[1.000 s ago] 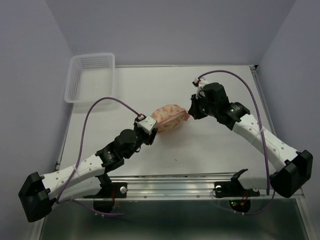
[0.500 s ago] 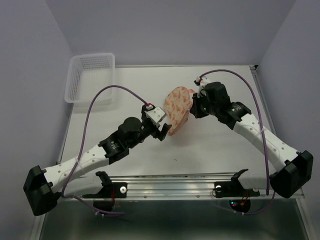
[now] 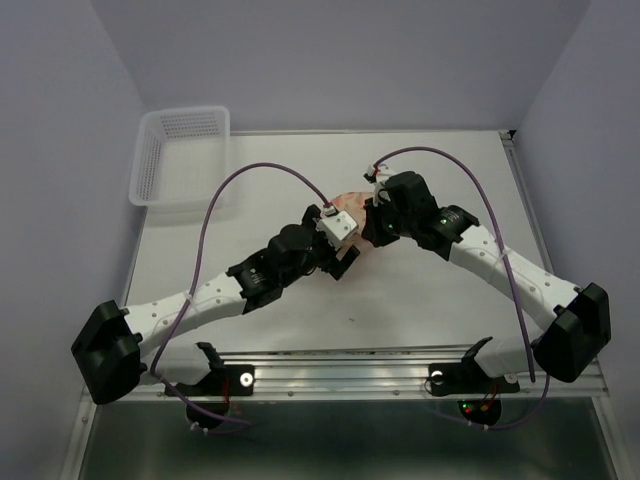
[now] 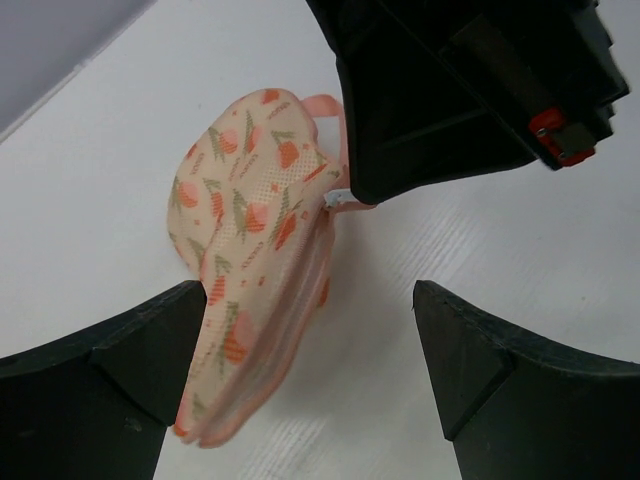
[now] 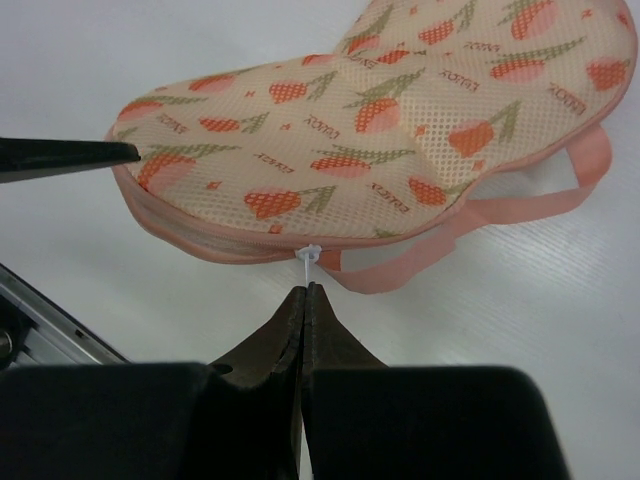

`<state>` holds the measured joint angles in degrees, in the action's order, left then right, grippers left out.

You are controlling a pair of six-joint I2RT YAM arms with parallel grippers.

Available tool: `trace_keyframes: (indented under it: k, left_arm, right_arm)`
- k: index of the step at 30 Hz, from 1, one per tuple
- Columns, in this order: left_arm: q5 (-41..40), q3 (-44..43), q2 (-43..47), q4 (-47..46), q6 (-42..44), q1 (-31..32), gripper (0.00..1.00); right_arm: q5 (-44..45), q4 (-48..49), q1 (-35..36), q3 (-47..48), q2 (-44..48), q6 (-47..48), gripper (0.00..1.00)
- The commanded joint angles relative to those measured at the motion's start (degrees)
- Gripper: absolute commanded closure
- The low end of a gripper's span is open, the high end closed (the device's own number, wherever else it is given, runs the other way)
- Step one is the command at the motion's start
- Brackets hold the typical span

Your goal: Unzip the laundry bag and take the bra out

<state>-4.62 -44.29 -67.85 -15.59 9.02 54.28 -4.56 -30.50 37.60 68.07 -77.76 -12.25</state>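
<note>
Room: plain pale lavender walls (image 3: 330, 60) on three sides, nothing on them.

Surface (image 3: 440, 180): white, matte, with a metal rail (image 3: 350, 365) running along the near edge where the arm bases were bolted. Small dark speck on the surface near the front middle, couldn't tell what it was.

White mesh basket (image 3: 180, 155) sat at the far-left corner, partly overhanging the surface edge, well apart from everything else.

Left arm (image 3: 200, 300) and right arm (image 3: 500, 270) both reached inward and met near mid-surface, each with a purple cable (image 3: 215, 215) looping above it.

The laundry bag (image 4: 250, 260) was above mid-surface between the two pincers. From overhead it was mostly hidden by the wrists, with only a peach patch showing. In the left wrist view it hung tilted, lower end clear of the surface. The zip seam looked closed along the visible edge.

Left pincer (image 4: 308, 300) was released, jaws spread wide, holding nothing. The bag's lower end sat just ahead of the gap, close to the left finger. Couldn't tell whether they touched.

Right pincer (image 5: 307, 292) was clenched, tips pinched on the thin white zipper pull (image 5: 309, 258) at the bag's seam.

Pink loop (image 5: 560, 190) hung off the bag's edge beside the pull, clear of the surface.
</note>
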Motion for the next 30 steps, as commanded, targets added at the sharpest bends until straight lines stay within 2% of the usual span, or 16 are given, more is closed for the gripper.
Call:
trace_keyframes:
  k: [1, 4, 8, 13, 16, 17, 18, 20, 21, 22, 23, 30]
  left_arm:
    - [-4.3, -1.9, 0.2, -2.9, 11.3, 0.1, 0.03]
    - [-4.0, -1.6, 0.1, -3.0, 19.4, 0.0, 0.03]
    - [-1.1, -2.5, -1.6, -1.8, 24.4, -0.1, 0.02]
    - [2.7, -4.3, -4.3, -1.7, 24.1, -0.1, 0.04]
    - [3.7, -4.8, -5.6, -2.0, 23.4, -0.1, 0.11]
    - [3.7, -4.9, -6.5, -2.0, 23.5, -0.1, 0.16]
    - [3.8, -4.9, -6.9, -1.5, 23.8, -0.1, 0.29]
    - [3.7, -4.8, -7.9, -1.1, 24.5, -0.1, 0.49]
    - [3.4, -4.8, -7.9, -0.8, 24.6, -0.1, 0.76]
    - [3.2, -4.4, -7.6, -0.7, 24.6, -0.1, 0.9]
    - [2.7, -4.1, -7.4, -0.2, 24.7, -0.1, 1.0]
    - [2.5, 2.2, 0.3, 0.7, 23.1, -0.1, 1.0]
  right_arm:
    - [-0.7, 3.6, 0.9, 2.8, 0.0, -0.1, 0.99]
    - [-1.2, 3.6, 0.9, 2.5, -0.1, 0.1, 0.99]
    - [-1.8, 3.6, 0.9, 2.2, -0.1, 0.1, 0.99]
    - [-1.8, 3.7, 0.9, 2.4, -0.6, -0.1, 0.99]
    - [-1.9, 3.9, 0.9, 2.7, -0.8, -0.2, 0.99]
    - [-1.9, 4.0, 0.9, 2.8, -0.8, -0.2, 0.99]
    - [-1.9, 4.0, 0.9, 2.8, -0.9, -0.3, 0.99]
    - [-1.8, 4.0, 0.9, 2.9, -0.9, -0.3, 0.99]
    - [-1.6, 4.0, 0.9, 2.9, -0.8, -0.2, 0.99]
    - [-1.4, 4.0, 0.9, 2.9, -0.7, -0.1, 0.99]
    - [-1.1, 4.0, 0.9, 2.7, -0.4, -0.1, 0.99]
    - [4.2, 3.9, 0.9, 0.1, 1.6, 2.0, 0.99]
